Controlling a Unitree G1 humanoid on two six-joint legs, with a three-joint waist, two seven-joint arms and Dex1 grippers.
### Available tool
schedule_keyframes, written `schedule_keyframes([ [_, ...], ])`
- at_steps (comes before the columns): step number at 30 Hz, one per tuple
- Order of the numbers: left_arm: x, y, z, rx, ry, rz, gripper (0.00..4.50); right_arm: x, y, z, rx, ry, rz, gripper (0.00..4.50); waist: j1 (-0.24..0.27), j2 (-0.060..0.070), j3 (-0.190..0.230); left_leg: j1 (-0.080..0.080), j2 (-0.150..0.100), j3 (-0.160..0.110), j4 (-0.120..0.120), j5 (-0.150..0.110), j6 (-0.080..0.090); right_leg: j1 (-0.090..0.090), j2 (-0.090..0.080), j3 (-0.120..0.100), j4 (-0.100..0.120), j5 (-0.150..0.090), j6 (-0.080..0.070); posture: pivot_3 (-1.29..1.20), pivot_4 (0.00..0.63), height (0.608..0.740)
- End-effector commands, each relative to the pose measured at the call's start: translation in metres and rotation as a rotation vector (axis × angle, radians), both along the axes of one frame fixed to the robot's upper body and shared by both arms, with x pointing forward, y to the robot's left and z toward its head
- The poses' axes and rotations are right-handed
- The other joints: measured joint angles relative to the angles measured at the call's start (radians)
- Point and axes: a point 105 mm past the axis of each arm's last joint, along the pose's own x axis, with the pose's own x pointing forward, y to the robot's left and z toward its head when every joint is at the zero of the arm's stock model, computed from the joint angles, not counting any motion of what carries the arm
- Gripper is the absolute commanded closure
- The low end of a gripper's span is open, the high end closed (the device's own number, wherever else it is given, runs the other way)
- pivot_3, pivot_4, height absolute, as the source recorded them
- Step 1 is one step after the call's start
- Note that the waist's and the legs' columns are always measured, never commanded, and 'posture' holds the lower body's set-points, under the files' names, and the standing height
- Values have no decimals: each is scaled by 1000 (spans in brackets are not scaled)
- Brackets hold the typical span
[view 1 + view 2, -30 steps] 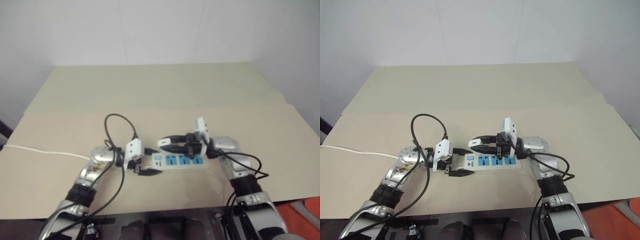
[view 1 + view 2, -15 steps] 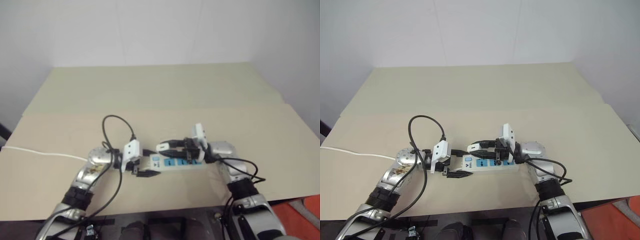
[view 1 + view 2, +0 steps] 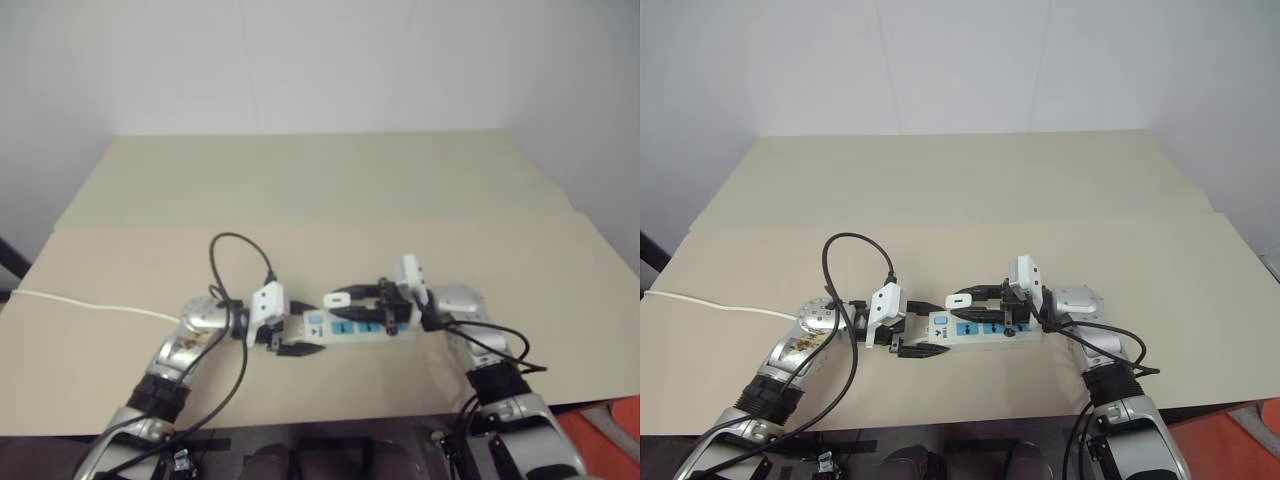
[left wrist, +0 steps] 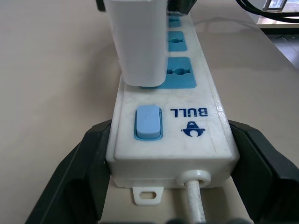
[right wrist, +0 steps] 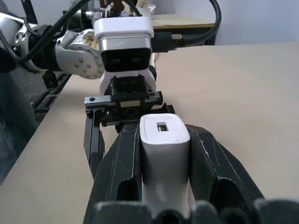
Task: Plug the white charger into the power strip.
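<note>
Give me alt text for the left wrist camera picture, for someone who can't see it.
A small white boxy charger sits at the first blue socket of a long flat white power strip lying on a beige table. The left pincer clamps the strip's switch end, a black finger on each side.

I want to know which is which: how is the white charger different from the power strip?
The white charger is a short plain block; the power strip is a long flat bar with blue sockets and a blue switch. The charger stands upright over the strip, held by the right gripper; the strip lies flat on the table, clamped by the left gripper. Both are white.
</note>
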Motion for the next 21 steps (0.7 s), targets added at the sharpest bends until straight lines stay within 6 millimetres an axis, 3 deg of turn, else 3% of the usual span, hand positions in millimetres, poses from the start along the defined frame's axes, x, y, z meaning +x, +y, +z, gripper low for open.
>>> schedule_keyframes([
  [1, -2, 10, -7, 39, 25, 8, 1240, 2, -32, -24, -108, 64, -81, 3350, 0, 0, 0, 1, 0, 0, 0, 0, 0, 1, 0, 0, 0, 0, 0, 0, 150, 740],
  [5, -2, 10, -7, 37, 26, 9, 1240, 4, -45, -28, -157, 62, -93, 3350, 1, 0, 0, 1, 0, 0, 0, 0, 0, 1, 0, 0, 0, 0, 0, 0, 150, 740],
  [8, -3, 9, -7, 35, 28, 8, 1240, 5, -42, -25, -157, 47, -80, 3350, 2, -1, 0, 1, 0, 0, 0, 0, 1, 1, -1, 0, 0, 0, 0, 0, 150, 740],
  [17, -2, 8, -7, 31, 28, 5, 1240, 1, 15, -5, -104, -42, 76, 3350, -6, -1, 0, 2, 1, 0, 0, 0, 1, 0, -1, 1, 0, 0, -1, 0, 150, 740],
  [21, -2, 7, -7, 30, 27, 6, 1240, -2, 26, -4, -101, -44, 100, 3350, -11, -1, 0, 2, 1, 0, 0, 0, 0, 0, -1, 1, 0, -1, -2, 0, 150, 740],
])
